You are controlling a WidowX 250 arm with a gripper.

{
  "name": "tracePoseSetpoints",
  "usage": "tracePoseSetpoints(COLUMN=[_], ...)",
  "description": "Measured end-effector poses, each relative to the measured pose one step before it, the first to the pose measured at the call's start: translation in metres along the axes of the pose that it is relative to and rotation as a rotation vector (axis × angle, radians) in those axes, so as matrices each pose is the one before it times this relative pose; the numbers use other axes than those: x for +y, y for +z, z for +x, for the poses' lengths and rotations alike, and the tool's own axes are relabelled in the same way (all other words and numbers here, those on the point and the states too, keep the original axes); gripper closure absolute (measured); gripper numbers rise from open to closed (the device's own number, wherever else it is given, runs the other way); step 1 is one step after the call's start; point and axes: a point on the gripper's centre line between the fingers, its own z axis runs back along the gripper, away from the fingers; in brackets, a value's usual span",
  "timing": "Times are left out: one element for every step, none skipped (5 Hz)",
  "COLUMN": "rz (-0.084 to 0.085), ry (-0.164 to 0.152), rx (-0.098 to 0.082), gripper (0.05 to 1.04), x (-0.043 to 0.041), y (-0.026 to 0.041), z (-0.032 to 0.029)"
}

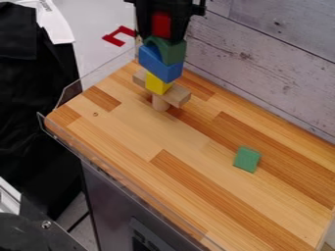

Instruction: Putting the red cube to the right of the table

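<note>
1. Has jaws closed on red cube [161,25], near the view's top edge.
2. Below, has green arch [174,51], blue block [157,65], yellow block [157,84], wooden plank [178,95] and wooden cylinder [159,103] stacked on bench [131,132].
3. Well apart, toward lower right, has green block [247,159] lying flat.

Black pincer [161,30] hung at the top of the camera view, tips pointing down, roughly upright. Its black housing [163,5] sat directly above the tips, running up out of the view. Small dark parts jutted out on both sides, above the tips. Fingers stood parallel, one to each side, drawn in and gripping, with a narrow space between them. Arm further up, beyond the view's edge.
</note>
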Motion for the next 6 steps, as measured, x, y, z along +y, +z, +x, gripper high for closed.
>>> tracePoseSetpoints(rz=[0.0143, 0.012, 0.0198, -0.0059, -0.023, -0.026], ry=[0.0189, 0.0195, 0.0009, -0.0409, -0.079, -0.0494], rx=[-0.0304, -0.0446, -0.0202, -0.0185, 0.0435, 0.0597], gripper=[0.492, 0.492, 0.492, 0.492, 0.492, 0.492], x=[0.00005, -0.00069, -0.00487, -0.0251, -0.03584, -0.02531], y=[0.01196, 0.0172, 0.0107, 0.00255, -0.02148, -0.02255], z=[-0.00536, -0.00511, -0.00597, -0.01588, -0.01849, -0.00768])
